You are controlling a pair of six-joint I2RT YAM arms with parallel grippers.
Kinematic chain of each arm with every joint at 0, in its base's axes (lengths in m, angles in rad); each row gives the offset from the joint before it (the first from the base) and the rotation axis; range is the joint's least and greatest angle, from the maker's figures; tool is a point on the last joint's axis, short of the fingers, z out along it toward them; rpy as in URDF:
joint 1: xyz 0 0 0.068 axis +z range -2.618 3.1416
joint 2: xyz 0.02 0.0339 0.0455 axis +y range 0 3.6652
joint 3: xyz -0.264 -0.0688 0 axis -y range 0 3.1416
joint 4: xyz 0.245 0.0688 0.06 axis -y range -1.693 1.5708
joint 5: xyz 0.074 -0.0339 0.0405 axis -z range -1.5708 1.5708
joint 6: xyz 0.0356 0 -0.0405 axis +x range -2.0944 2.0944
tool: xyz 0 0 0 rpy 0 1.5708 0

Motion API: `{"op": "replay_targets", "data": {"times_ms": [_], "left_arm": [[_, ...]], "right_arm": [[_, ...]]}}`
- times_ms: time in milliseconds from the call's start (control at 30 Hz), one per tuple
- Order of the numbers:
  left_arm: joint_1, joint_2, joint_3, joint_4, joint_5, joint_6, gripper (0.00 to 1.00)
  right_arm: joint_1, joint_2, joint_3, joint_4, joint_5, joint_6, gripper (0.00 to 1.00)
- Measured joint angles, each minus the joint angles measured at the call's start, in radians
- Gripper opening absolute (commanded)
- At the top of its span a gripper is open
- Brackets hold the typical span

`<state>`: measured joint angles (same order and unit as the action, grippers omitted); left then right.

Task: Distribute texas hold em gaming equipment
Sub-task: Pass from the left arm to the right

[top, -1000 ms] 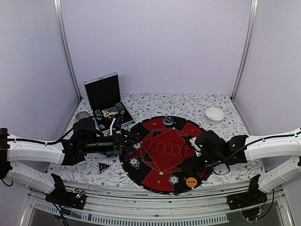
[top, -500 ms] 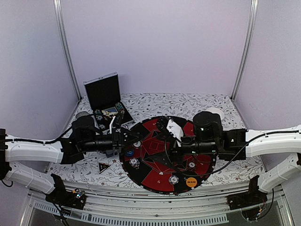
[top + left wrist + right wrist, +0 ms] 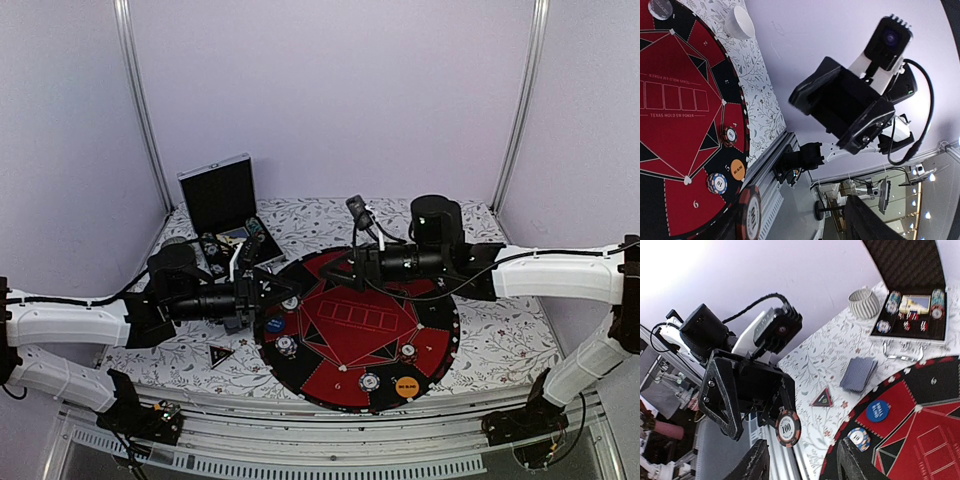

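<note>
- mat [image 3: 355, 335]: round, red and black, lying mid-table
- case [image 3: 222, 205]: off the mat's far-left edge; lid upright; chips stored inside
- left gripper [image 3: 272, 296]: over the mat's left edge; part open, with a red-and-black chip [image 3: 788, 428] marked 100 resting on its lower finger, held clear of the mat
- right gripper [image 3: 805, 462]: above the mat's far edge; fingers apart, nothing between them
- cards [image 3: 858, 374]: blue-backed stack on the cloth, between the mat's far-left rim and the case
- blue button [image 3: 274, 325]: on the mat's left border; orange button [image 3: 406, 386]: on its near-right border
- three loose chips [image 3: 369, 382]: flat on the mat's near half, well apart
- marker [image 3: 220, 353]: black triangle on the cloth, just beside the mat's near-left edge
</note>
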<state>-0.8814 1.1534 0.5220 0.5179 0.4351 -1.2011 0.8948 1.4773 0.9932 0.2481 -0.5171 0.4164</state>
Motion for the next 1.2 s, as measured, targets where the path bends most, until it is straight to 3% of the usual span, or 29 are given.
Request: {"op": "replay_targets", "data": {"times_ms": [233, 467, 667, 1067, 1200], "left_arm": [[0.000, 0.000, 0.000, 0.000, 0.001, 0.000, 0.65], [0.000, 0.000, 0.000, 0.000, 0.000, 0.000, 0.65], [0.000, 0.000, 0.000, 0.001, 0.000, 0.001, 0.65], [0.000, 0.000, 0.000, -0.002, -0.002, 0.002, 0.65], [0.001, 0.000, 0.000, -0.002, -0.001, 0.016, 0.65]], "right_arm": [[0.028, 0.102, 0.025, -0.026, -0.054, 0.186, 0.48], [0.056, 0.185, 0.090, -0.033, -0.103, 0.235, 0.50], [0.068, 0.228, 0.115, -0.037, -0.127, 0.242, 0.46], [0.080, 0.243, 0.130, -0.045, -0.159, 0.251, 0.05], [0.077, 0.243, 0.130, -0.050, -0.169, 0.270, 0.03]]}}
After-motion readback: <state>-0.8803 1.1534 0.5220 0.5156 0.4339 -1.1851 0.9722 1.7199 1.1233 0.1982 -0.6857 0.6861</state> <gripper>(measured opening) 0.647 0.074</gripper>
